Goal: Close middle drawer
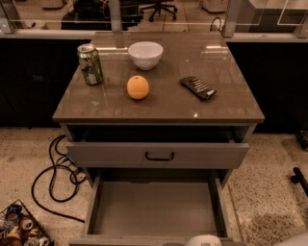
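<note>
Middle drawer (154, 206) stands pulled far out; tool (204, 240) at its front edge, state unclear.

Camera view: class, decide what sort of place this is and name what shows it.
Probably an office or lab workspace: a grey drawer cabinet stands on speckled floor, an office chair sits beyond a partition, and cables trail beside it. Its middle drawer is open. The gripper is just in view at the bottom edge.
</note>
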Robot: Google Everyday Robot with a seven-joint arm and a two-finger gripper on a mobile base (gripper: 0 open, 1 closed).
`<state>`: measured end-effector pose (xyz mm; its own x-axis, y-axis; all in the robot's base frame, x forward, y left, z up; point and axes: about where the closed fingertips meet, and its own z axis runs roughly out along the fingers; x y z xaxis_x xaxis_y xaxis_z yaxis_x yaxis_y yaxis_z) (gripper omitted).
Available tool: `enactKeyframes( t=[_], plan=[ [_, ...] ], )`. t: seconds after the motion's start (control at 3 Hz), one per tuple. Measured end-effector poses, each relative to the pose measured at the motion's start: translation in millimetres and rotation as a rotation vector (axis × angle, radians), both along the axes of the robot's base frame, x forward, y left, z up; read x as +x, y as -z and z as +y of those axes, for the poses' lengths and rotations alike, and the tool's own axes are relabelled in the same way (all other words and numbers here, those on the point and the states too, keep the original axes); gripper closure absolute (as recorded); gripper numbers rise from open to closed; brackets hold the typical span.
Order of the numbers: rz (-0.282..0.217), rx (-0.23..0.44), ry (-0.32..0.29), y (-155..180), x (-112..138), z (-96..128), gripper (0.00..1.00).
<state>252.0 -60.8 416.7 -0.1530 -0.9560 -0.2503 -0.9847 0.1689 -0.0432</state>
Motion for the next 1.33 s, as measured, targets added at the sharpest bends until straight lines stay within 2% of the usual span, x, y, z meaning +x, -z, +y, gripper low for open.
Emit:
enactKeyframes(
  t=[0.33, 0.67, 1.0, 1.33],
  plan=[
    [0.009, 0.034, -0.016, 25, 12, 13, 1.00],
    [0.010, 0.029, -0.046, 46, 24, 28, 1.00],
    [0.009, 0.024, -0.048, 48, 26, 30, 1.00],
    [-0.011, 0.002, -0.035, 51, 38, 36, 1.00]
  ],
)
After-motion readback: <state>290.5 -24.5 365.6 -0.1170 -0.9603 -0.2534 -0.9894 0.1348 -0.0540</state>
